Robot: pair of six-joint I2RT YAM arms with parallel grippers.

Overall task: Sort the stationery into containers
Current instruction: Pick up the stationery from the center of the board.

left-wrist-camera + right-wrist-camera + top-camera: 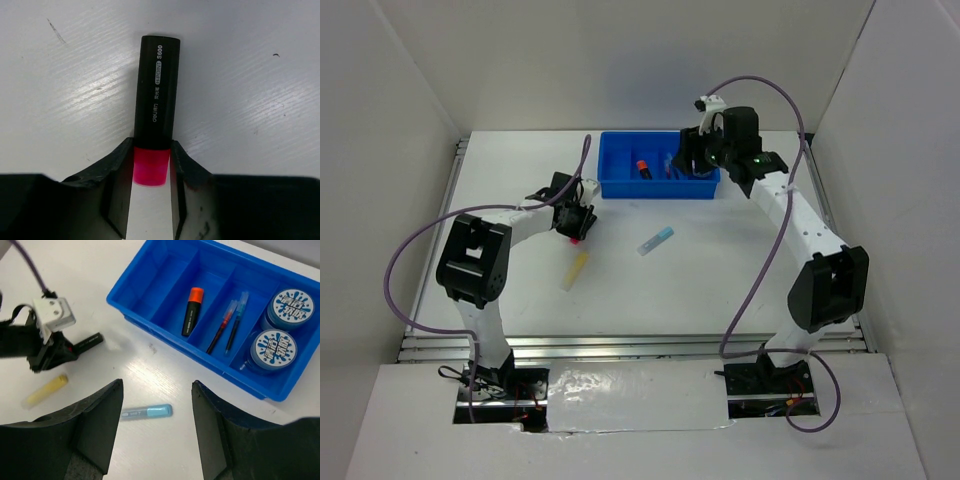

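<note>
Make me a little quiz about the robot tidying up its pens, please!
1. What is the left gripper clamping?
A. a pink-capped black highlighter
B. a pair of scissors
C. an eraser
2. True or false: the two round blue-and-white patterned rolls lie inside the bright blue plastic tray.
3. How many highlighters lie loose on the white table, with no gripper touching them?

Key
1. A
2. True
3. Two: the pale yellow highlighter and the light blue highlighter.
</note>
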